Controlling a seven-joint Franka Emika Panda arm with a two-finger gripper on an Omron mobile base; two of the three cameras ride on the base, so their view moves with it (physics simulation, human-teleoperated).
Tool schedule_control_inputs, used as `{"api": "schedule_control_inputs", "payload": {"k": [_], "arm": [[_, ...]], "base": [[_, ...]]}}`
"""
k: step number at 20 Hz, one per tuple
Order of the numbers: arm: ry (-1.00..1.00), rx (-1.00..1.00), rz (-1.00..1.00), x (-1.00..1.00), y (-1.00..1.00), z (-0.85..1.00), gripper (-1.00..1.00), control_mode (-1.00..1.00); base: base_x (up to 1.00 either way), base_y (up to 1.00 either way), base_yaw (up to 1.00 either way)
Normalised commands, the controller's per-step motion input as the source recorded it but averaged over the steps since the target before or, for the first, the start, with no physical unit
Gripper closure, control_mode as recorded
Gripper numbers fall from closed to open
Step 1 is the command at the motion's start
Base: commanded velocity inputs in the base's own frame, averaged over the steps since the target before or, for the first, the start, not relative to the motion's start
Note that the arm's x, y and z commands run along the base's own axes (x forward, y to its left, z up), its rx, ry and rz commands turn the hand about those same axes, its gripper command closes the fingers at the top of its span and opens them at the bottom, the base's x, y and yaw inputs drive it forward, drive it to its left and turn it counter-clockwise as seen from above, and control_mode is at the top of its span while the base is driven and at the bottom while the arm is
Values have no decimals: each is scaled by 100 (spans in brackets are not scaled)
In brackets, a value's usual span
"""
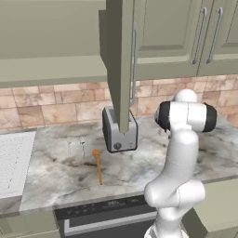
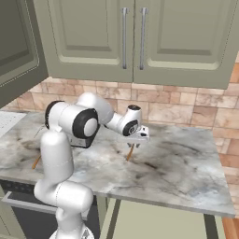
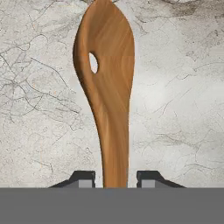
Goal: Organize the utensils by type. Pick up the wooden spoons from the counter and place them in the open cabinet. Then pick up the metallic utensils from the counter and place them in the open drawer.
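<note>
One wooden spoon lies on the marbled counter, its broad end pointing away from the hand. My gripper is low over it, straddling its narrow handle. Each dark fingertip stands a small gap off the wood, so the gripper is open. From the right base view my gripper hangs just over that spoon. A second wooden spoon lies left of the arm. Two thin metallic utensils lie behind it. The open cabinet's door hangs edge-on above.
A silver toaster stands at the back of the counter under the open door. The white ribbed drainboard is at the far left. A dark appliance front sits below the counter edge. Closed wall cupboards hang above.
</note>
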Motion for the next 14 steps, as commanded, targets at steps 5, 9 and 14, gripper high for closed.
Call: {"api": "schedule_control_inputs", "payload": {"k": [5, 9, 14], "arm": [[5, 10, 8, -28, 0, -3, 100, -100], [1, 19, 12, -51, 0, 34, 100, -100], [0, 12, 9, -66, 2, 56, 100, -100]], "base": [[0, 0, 0], [0, 0, 0], [0, 0, 0]]}}
